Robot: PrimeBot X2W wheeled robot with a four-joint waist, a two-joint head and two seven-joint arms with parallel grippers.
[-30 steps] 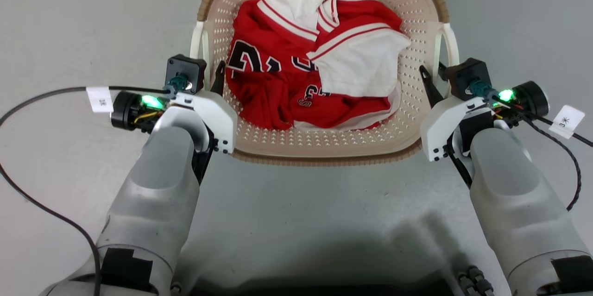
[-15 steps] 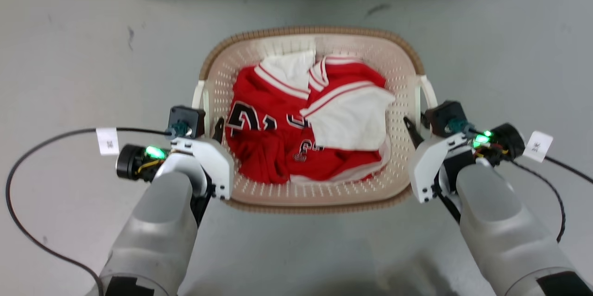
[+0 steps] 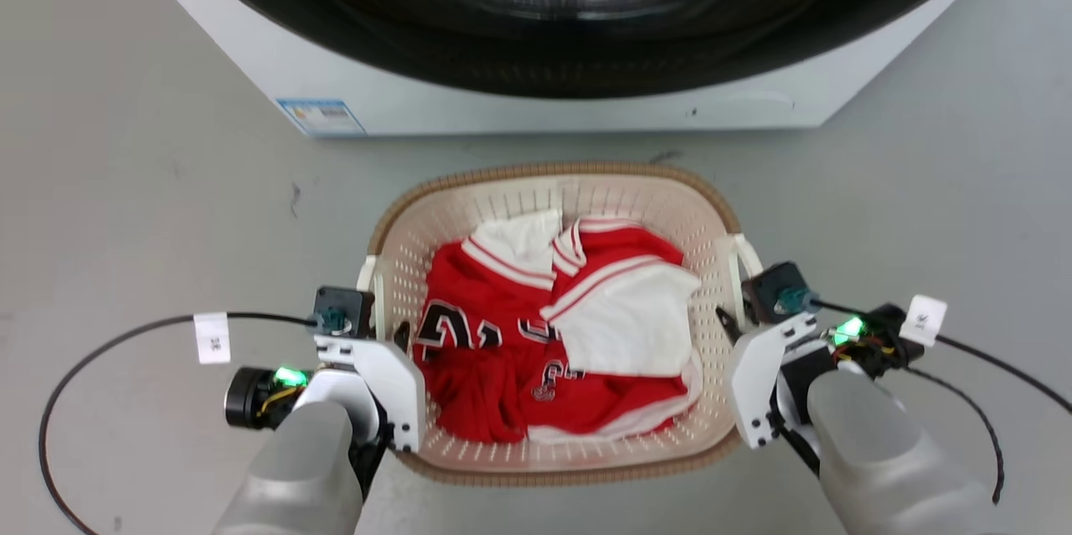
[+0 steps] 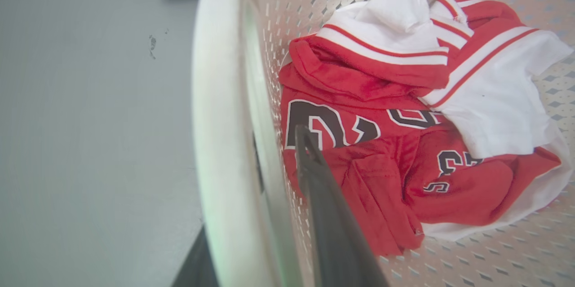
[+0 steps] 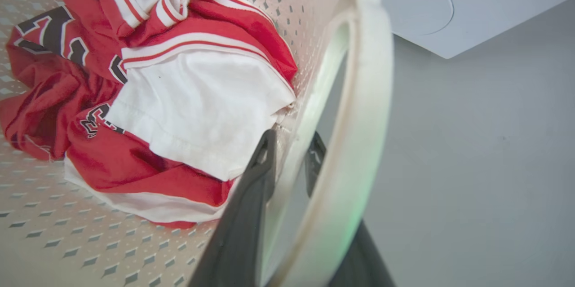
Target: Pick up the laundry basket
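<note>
Laundry basket (image 3: 553,173), just one, between two tools: left tool (image 3: 389,334) and right tool (image 3: 731,316) each pinched tight across one side wall.

Jersey (image 3: 502,351) in laundry basket (image 3: 544,173), washing machine (image 3: 519,104) behind it.

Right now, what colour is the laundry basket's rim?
Brown, woven-look rim on the cream laundry basket; head view shows it best.

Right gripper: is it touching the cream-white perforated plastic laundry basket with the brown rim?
Touching. In the right wrist view, the right gripper pinches the laundry basket wall between its fingers.
</note>
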